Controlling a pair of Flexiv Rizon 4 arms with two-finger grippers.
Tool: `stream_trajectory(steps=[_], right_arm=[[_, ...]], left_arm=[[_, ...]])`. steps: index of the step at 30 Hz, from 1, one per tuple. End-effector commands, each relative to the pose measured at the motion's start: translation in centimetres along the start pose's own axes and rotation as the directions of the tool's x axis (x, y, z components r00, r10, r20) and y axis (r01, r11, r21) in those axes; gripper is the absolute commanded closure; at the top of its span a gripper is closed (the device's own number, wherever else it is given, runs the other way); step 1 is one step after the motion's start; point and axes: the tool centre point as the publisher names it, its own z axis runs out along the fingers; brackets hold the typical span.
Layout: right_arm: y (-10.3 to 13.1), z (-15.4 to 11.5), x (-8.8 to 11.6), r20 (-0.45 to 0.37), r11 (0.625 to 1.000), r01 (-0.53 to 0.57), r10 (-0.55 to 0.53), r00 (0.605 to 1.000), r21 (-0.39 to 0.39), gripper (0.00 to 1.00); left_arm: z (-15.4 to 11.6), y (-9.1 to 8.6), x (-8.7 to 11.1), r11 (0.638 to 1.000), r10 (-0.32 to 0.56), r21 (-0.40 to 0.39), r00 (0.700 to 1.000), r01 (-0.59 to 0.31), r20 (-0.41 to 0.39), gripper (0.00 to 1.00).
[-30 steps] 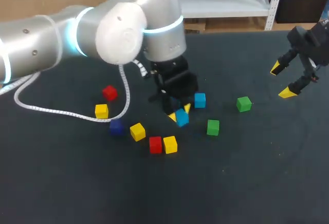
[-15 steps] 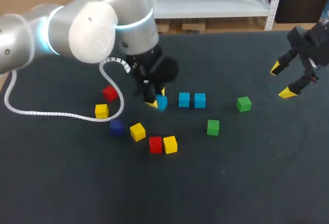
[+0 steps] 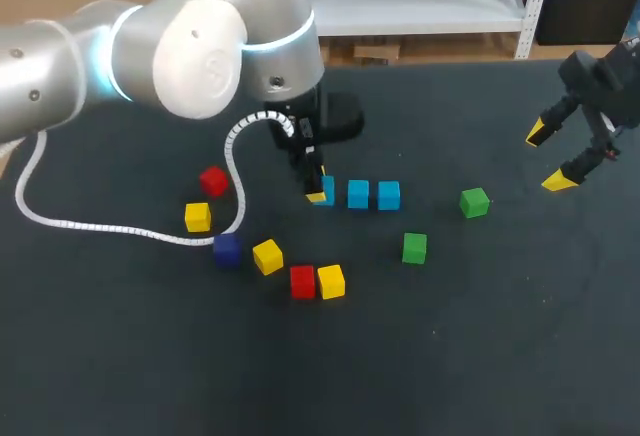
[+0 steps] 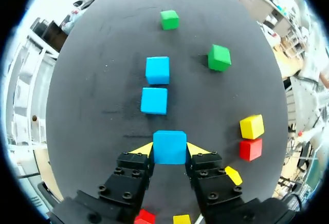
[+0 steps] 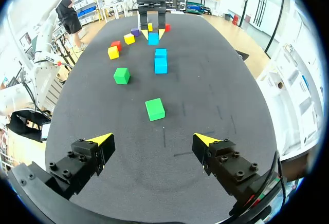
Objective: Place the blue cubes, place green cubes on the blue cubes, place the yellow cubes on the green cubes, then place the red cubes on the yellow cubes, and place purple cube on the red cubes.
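Note:
My left gripper [image 3: 318,192] [image 4: 170,150] is shut on a light-blue cube [image 3: 327,191] [image 4: 169,146], held low over the table. The cube is in line with two other blue cubes [image 3: 358,194] [image 3: 389,195] [image 4: 154,100] ahead of the fingers. Two green cubes [image 3: 474,202] [image 3: 414,248] lie to the right of that row. Yellow cubes [image 3: 198,217] [image 3: 267,256] [image 3: 331,281], red cubes [image 3: 213,180] [image 3: 302,281] and a dark purple cube [image 3: 227,248] are scattered to the left and in front. My right gripper [image 3: 555,157] [image 5: 154,144] hangs open at the far right, holding nothing, with a green cube [image 5: 154,109] ahead of it.
A white coiled cable [image 3: 120,222] from my left arm loops over the table beside the left-hand cubes. The dark table [image 3: 450,356] is bare along its front and right parts.
My left gripper carried the blue cube leftward, then back to the left end of the blue row, and turned. The second blue cube came into view. My right arm stayed still.

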Motion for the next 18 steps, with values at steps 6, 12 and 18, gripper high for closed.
stream_trajectory(steps=[6,12,18], right_arm=[[0.0,0.0,0.0,0.002,1.000,0.001,-0.001,1.000,0.001,0.00],[0.0,0.0,0.0,0.002,1.000,0.001,-0.001,1.000,0.001,0.00],[0.0,0.0,0.0,0.002,1.000,0.001,-0.001,1.000,0.001,0.00]], left_arm=[[0.7,1.1,-0.3,1.000,0.019,-0.017,1.000,-0.019,-0.005,1.00],[1.5,1.2,0.0,1.000,0.016,-0.006,1.000,-0.016,-0.017,1.00],[1.9,1.4,0.0,1.000,0.014,-0.002,1.000,-0.014,-0.017,1.00]])
